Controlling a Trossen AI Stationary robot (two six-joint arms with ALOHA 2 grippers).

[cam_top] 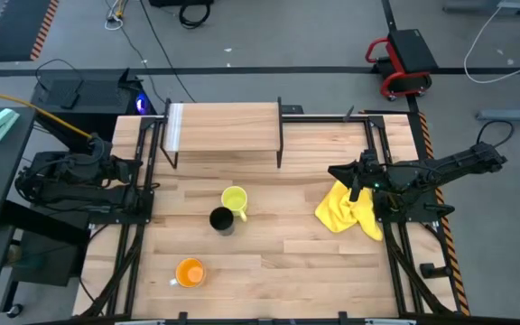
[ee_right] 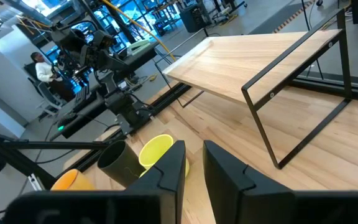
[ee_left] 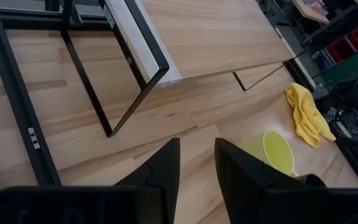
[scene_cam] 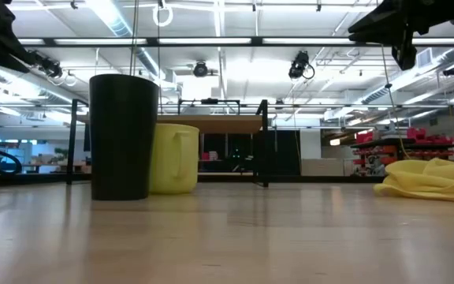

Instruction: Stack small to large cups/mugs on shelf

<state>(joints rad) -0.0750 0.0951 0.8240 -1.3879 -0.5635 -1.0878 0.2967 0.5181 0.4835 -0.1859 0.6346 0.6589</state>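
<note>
Risk for you: black cup (cam_top: 222, 220) and yellow-green mug (cam_top: 234, 199) sitting touching mid-surface, so grabbing one is likely knocking other. Orange cup (cam_top: 190, 272) standing well apart, near front edge. Shelf (cam_top: 225, 127) at back, nothing on it yet. Left end effector (ee_left: 196, 165) and right end effector (ee_right: 194, 163) both parked at surface sides, fingers slightly apart, gripping nothing. Yellow cloth (cam_top: 350, 209) lying just beside right arm, snag risk. Low view missing orange cup; black cup hiding part of mug.

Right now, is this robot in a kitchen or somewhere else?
Probably a robotics lab or workshop, not a kitchen. Long ceiling strip lights hang overhead, cables trail across a bare grey floor, and two arms are bolted to a wooden table with hazard stripes on the floor nearby.
</note>
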